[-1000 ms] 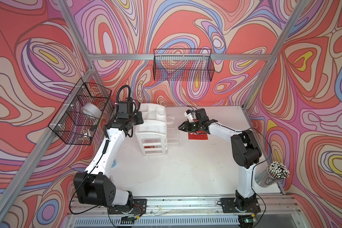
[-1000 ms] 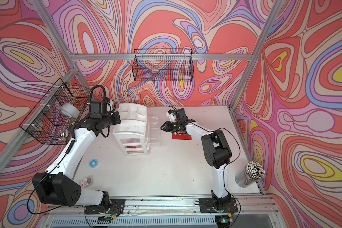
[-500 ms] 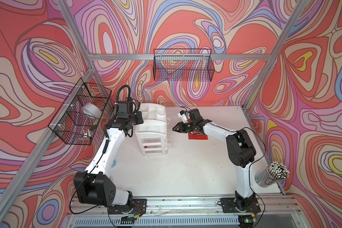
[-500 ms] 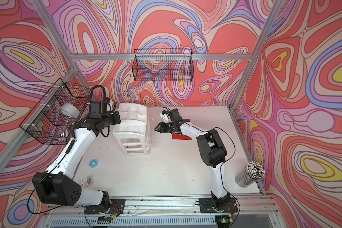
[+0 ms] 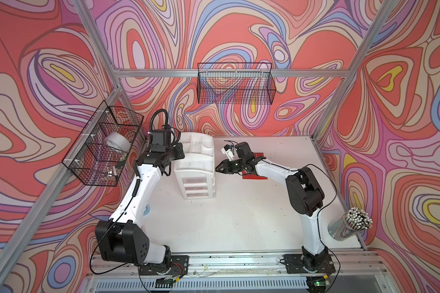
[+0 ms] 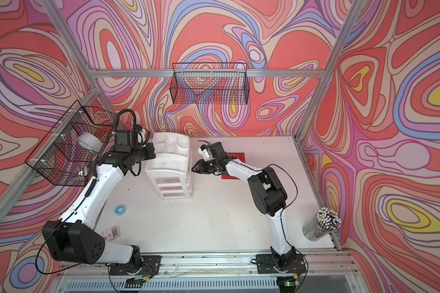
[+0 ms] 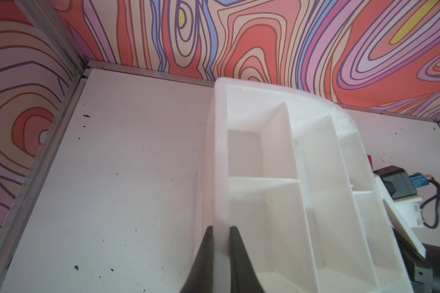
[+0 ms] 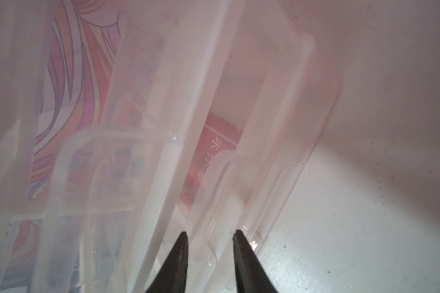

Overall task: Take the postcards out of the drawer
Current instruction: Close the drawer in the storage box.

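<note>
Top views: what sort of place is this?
Probably a lab robot cell: two arms bolted to a front rail, aluminium framing around swirl-printed walls, a wire basket hung above the white table.

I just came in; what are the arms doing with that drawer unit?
The left gripper clamps the rim of the white drawer unit, apparently steadying it. The right gripper, jaws parted, points at a clear drawer with a red postcard inside. A second postcard already lies on the table beneath the right arm.
</note>
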Motion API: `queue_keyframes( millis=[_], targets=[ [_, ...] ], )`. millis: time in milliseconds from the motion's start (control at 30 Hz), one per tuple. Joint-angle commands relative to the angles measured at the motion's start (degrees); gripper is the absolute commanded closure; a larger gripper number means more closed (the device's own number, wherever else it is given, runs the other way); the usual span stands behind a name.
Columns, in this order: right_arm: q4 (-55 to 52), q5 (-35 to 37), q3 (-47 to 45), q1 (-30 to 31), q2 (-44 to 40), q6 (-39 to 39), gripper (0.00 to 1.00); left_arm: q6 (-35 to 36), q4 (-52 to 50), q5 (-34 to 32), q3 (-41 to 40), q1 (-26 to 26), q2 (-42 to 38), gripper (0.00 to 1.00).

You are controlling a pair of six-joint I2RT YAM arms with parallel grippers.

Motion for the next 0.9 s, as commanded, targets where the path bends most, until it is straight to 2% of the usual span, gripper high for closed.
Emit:
queue_keyframes(
  millis=[0, 233, 400, 567, 867],
  targets=[
    [3.62, -2.47, 0.70, 1.57, 1.19, 1.36, 0.68, 1.49, 0.11, 1.47, -0.87, 0.18, 1.28, 0.97],
    [7.13, -2.23, -2.78, 2.27, -0.21, 2.87, 0.68, 2.20, 0.09, 2.89, -1.17, 1.28, 1.07, 1.00],
    [7.80, -1.56, -4.96, 1.49, -0.99, 2.94, 0.68, 2.04, 1.69, 7.46, -2.26, 3.77, 0.88, 1.00],
    [10.87, -1.62, -7.84, 0.09, -1.82, 4.43, 0.68, 3.62, 2.36, 10.41, -2.36, 4.08, 1.49, 1.00],
    [27.25, -4.77, -15.57, -2.28, 0.11, 12.89, 0.61, 4.75, 1.19, 9.30, -1.92, 4.09, 2.47, 1.00]
  ],
)
